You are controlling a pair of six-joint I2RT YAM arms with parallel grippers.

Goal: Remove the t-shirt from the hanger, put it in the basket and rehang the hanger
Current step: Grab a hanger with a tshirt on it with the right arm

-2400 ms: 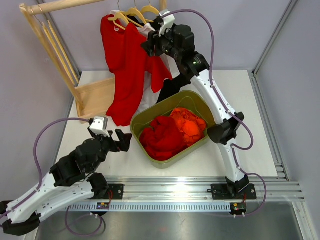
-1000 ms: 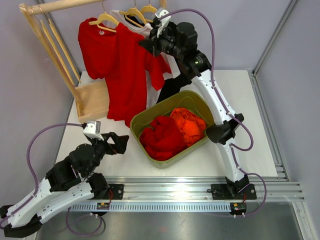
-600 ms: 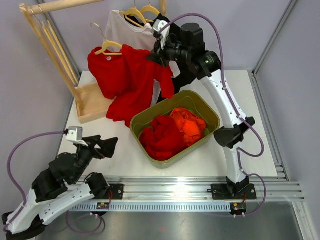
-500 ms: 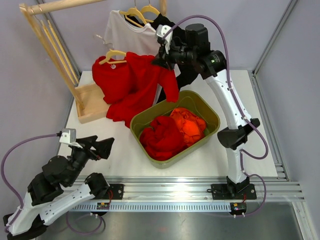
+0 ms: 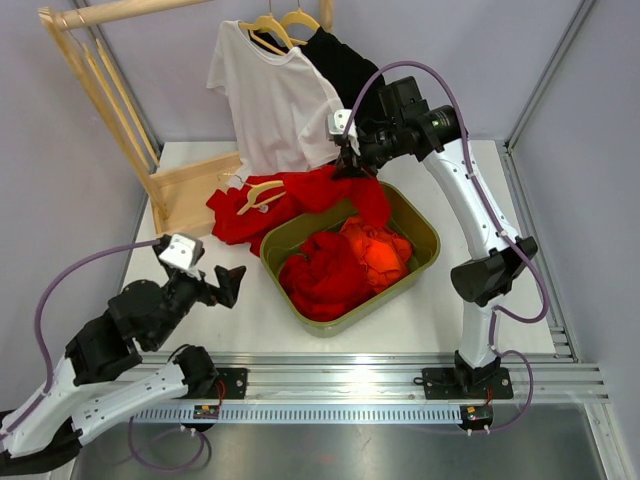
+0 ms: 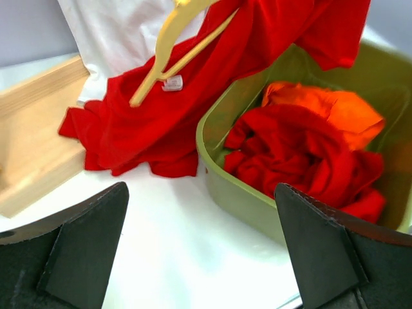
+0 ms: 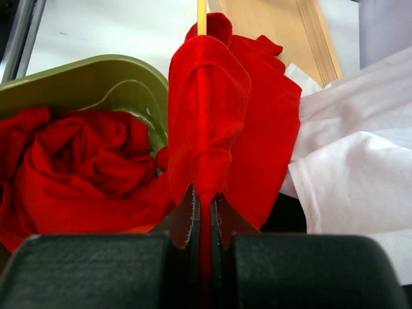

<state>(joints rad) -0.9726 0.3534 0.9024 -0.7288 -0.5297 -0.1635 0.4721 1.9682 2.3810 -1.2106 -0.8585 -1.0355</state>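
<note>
The red t-shirt (image 5: 290, 195) is off the rail, draped over the table and the bin's back rim. The yellow wooden hanger (image 5: 258, 195) is still inside its neck. My right gripper (image 5: 350, 168) hovers over the bin's back edge, shut on a fold of the shirt's shoulder. In the right wrist view the red cloth (image 7: 206, 109) is pinched between the jaws (image 7: 205, 196), and the hanger's tip (image 7: 201, 16) sticks out above. My left gripper (image 5: 228, 283) stands open high over the table, left of the bin. Its wrist view shows the shirt (image 6: 148, 122) and hanger (image 6: 168, 45) ahead of it (image 6: 200, 187).
The green bin (image 5: 420, 225) holds red and orange clothes. A white t-shirt (image 5: 270, 95) and a black garment (image 5: 345, 65) hang on hangers from the wooden rack (image 5: 100, 80). The rack's wooden base (image 5: 195, 190) lies beside the red shirt.
My right gripper has pulled the red t-shirt with its hanger off the rail, down and to the right onto the table by the bin. My left arm drew back, then came forward again.
</note>
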